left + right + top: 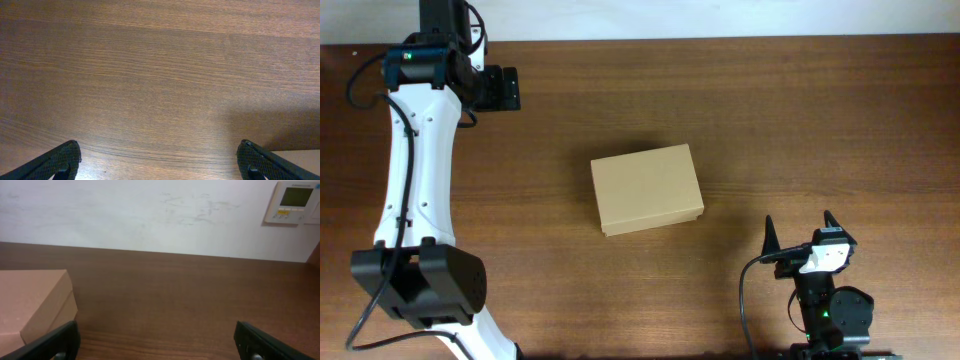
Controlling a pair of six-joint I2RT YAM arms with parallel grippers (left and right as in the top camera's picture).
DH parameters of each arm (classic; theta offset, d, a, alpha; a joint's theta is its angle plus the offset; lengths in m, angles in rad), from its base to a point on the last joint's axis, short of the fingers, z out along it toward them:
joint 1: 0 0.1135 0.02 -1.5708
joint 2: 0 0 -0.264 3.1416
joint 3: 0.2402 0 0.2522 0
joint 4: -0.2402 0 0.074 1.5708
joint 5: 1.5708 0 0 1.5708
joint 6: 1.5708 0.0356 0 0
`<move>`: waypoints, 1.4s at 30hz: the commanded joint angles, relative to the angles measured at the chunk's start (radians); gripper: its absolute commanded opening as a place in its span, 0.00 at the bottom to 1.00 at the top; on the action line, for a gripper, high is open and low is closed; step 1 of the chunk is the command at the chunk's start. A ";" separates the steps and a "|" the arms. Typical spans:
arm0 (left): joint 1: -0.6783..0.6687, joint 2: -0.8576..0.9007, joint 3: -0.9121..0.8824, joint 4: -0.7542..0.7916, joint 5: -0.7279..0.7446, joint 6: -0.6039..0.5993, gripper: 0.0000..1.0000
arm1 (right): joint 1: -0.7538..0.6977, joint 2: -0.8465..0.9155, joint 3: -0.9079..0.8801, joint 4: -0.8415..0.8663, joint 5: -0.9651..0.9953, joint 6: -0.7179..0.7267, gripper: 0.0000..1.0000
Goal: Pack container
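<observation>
The container (646,188) is a plain tan cardboard box lying closed in the middle of the wooden table (800,110). My left gripper (504,88) hovers at the far left of the table, well away from the box. It is open, and the left wrist view shows only bare wood between its fingers (159,146). My right gripper (800,224) stands near the front edge, to the right of the box and nearer the front than it. It is open and empty. In the right wrist view (156,326) the container (31,300) lies to the left, ahead of the left finger.
The left arm (415,170) stretches along the table's left side from its base at the front left. A white wall (150,215) with a control panel (295,202) rises behind the table's far edge.
</observation>
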 commanded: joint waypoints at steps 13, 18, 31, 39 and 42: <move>-0.094 -0.575 -0.305 0.193 -0.068 0.034 1.00 | 0.004 -0.010 -0.011 0.001 0.020 0.005 0.99; -0.105 -0.982 -0.769 0.626 0.108 0.034 1.00 | 0.004 -0.010 -0.011 0.001 0.019 0.005 0.99; -0.103 -1.677 -1.761 1.337 0.192 0.035 1.00 | 0.004 -0.010 -0.011 0.001 0.019 0.005 0.99; -0.103 -1.706 -1.854 1.326 0.187 0.035 1.00 | 0.004 -0.010 -0.011 0.001 0.019 0.005 0.99; -0.103 -1.743 -1.888 1.323 0.187 0.035 1.00 | 0.004 -0.010 -0.011 0.001 0.019 0.005 0.99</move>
